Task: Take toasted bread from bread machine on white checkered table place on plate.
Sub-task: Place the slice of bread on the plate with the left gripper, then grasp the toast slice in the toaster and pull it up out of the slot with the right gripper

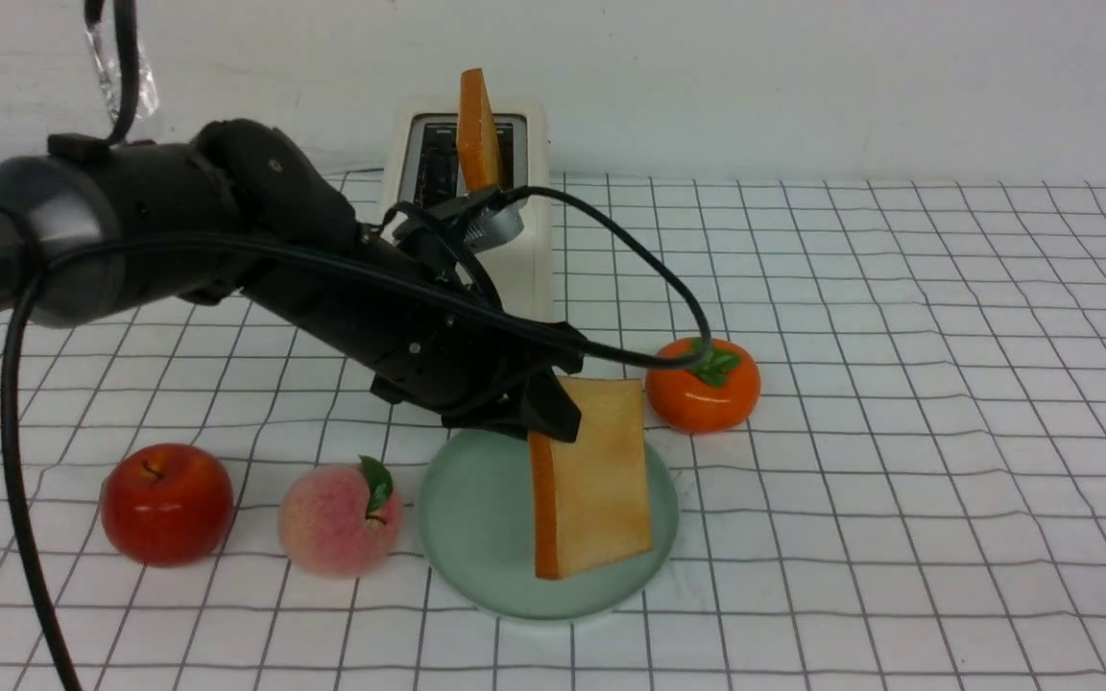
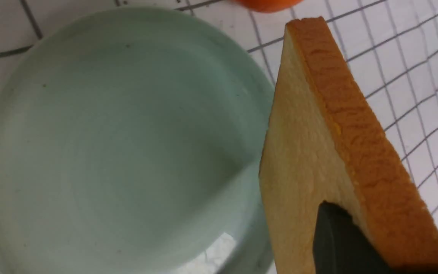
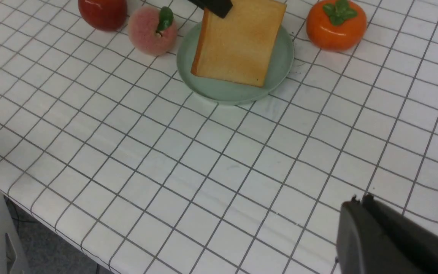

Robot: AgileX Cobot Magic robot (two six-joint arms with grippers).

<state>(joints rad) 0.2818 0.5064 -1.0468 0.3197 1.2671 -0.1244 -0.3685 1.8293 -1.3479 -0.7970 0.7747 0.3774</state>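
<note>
Step in hand: setting the first slice of toast down on the plate. Items run from the robot's left to its right, each placed against the working tool.

Left gripper [image 1: 545, 415]: jaws narrow, clamped on the upper corner of the held slice [image 1: 601, 480]. The left wrist view shows a dark finger [image 2: 337, 243] pressed against the golden face, with the crust edge alongside.

Red apple [image 1: 166, 502] and peach [image 1: 339, 523]: on the cloth, well to the left of this gripper and lower. Neither is in the path.

Plate [image 1: 476, 537]: mint green, directly beneath the gripper, with nothing lying flat on it.

Held slice: hangs from the jaws nearly upright, slightly tilted, with its lower edge over the plate's right half. Whether that edge touches the plate cannot be told.

Toaster [image 1: 534, 259]: beyond the gripper, with a second slice [image 1: 476, 130] standing up out of one slot.

Persimmon [image 1: 704, 386]: just right of the gripper and the held slice, apart from both.

Right gripper [image 3: 390, 239]: closed, with nothing seen in it, well apart from the plate above the white checkered table [image 1: 899, 432].

Assessment: the first of two placements is nearly complete. The next move, in my judgement, calls for lowering and tipping the slice so that it lies flat within the rim, then parting the jaws. Released upright, it could topple off toward the persimmon. The second slice remains to be fetched.
</note>
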